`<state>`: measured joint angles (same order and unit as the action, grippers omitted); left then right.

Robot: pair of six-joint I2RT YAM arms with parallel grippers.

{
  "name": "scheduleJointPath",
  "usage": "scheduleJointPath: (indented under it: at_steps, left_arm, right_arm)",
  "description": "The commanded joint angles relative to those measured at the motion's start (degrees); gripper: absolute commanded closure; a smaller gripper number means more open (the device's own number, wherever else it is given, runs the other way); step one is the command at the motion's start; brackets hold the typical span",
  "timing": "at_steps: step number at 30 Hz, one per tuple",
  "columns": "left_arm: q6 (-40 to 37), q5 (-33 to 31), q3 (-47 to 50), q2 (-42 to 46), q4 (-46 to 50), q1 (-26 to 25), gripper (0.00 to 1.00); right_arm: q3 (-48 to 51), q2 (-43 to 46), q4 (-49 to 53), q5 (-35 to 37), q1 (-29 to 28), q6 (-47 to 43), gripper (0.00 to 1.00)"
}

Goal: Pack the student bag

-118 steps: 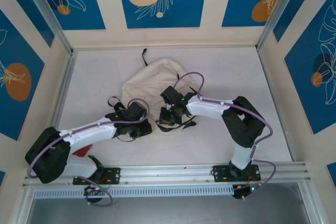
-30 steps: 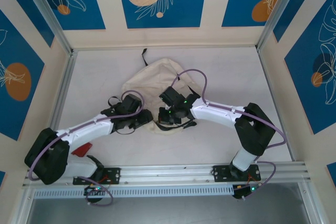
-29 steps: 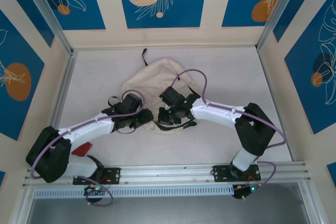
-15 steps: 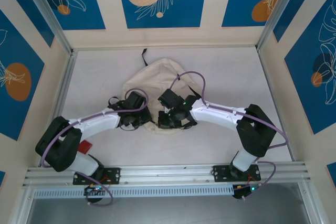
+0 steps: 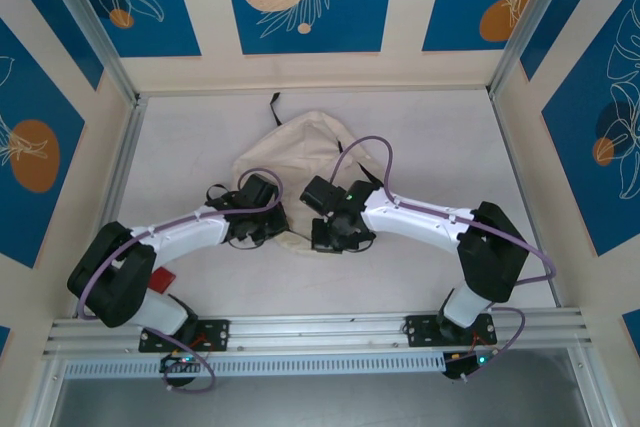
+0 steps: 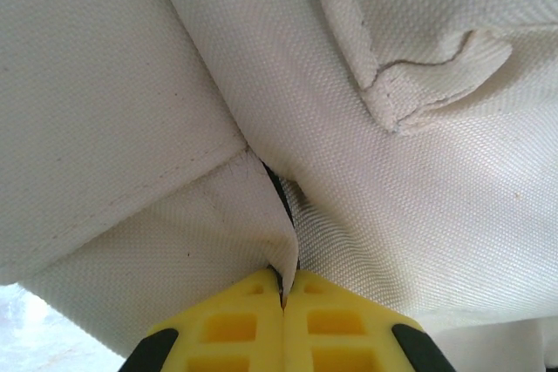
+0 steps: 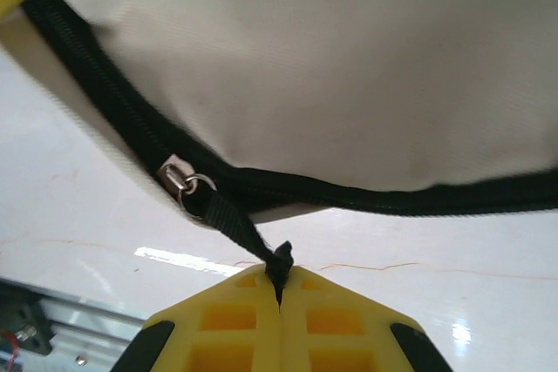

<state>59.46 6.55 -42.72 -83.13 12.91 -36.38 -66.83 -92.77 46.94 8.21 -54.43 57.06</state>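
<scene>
Two bare stretches of table [image 5: 175,147] give room to move, one left of the bag and one right, each running out to the side frame rails [image 5: 118,182]. The near edge is bounded by the base rail [image 5: 330,327]. Far left, a red object [image 5: 161,280] sits by the left arm's base, partly under the arm. The student bag [image 5: 300,159] lies mid-table, slightly left of centre, with its near edge between the two grippers.

Vs one second ago:
- Left arm's elbow swung inward and now covers more of the red object.
- Left jaws went from part open to closed.
- Right gripper moved slightly toward the base rail.

Left gripper [image 6: 282,289]: yellow pads fully together, pinching a fold of the bag's cream fabric with a black edge showing in the fold. Right gripper [image 7: 281,289]: pads together on the black zipper pull strap [image 7: 231,219]. The strap hangs from a metal ring [image 7: 186,183] on the black zipper [image 7: 366,193] along the bag's edge.
</scene>
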Motion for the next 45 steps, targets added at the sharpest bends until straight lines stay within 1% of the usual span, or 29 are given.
scheduleJointPath:
  at_steps: [1,7,13,17,23,28,31,34,36,37,41,42,45]
  left_arm:
    - [-1.74,-3.65,-1.31,-0.51,2.38,1.4,1.0]
    - [-2.18,-4.48,-1.23,-0.21,3.12,1.94,1.0]
    - [-2.54,-4.77,-0.88,0.15,3.52,2.6,1.0]
    - [-2.94,-5.18,-0.96,0.64,4.12,3.31,1.0]
    - [-3.99,-5.21,-1.27,1.35,5.12,4.47,1.0]
    - [-5.12,-5.74,-1.57,2.66,6.64,6.31,1.0]
    - [-6.42,-5.97,-1.83,4.03,7.93,8.0,1.0]
    - [-7.99,-5.93,-2.34,5.14,9.26,10.03,1.0]
    - [-8.97,-5.93,-2.8,5.81,10.49,11.24,1.0]
    - [-9.26,-5.93,-2.96,6.27,11.06,11.67,0.97]
    - [-9.34,-6.02,-3.08,9.82,14.49,12.32,0.66]
    - [-9.03,-5.89,-2.95,10.81,15.43,12.41,0.61]
    - [-8.1,-3.4,-2.18,13.72,17.45,12.43,0.49]
  right_arm:
    - [-0.68,1.88,11.21,6.14,0.24,2.52,1.0]
    - [-0.3,2.24,13.96,10.92,1.99,2.73,1.0]
    - [-0.8,2.88,13.26,11.04,2.84,1.65,1.0]
    - [-1.72,2.42,14.75,13.02,3.48,2.27,1.0]
    - [-1.59,2.77,14.28,13.8,4.47,1.61,1.0]
    - [-2.74,3.01,13.94,14.45,6.21,0.69,1.0]
    - [-3.72,2.92,10.34,11.83,6.71,-2.83,1.0]
    - [-4.25,2.13,2.52,3.84,6.69,-9.56,1.0]
    - [-4.43,1.0,-3.42,-2.86,6.62,-13.29,1.0]
    - [-4.66,0.44,-5.71,-5.42,6.52,-14.42,1.0]
    - [-6.48,-2.72,-12.03,-13.55,6.03,-16.69,1.0]
    - [-7.01,-3.33,-12.82,-14.65,5.99,-16.88,1.0]
    - [-7.87,-4.83,-15.2,-17.59,5.59,-16.9,1.0]
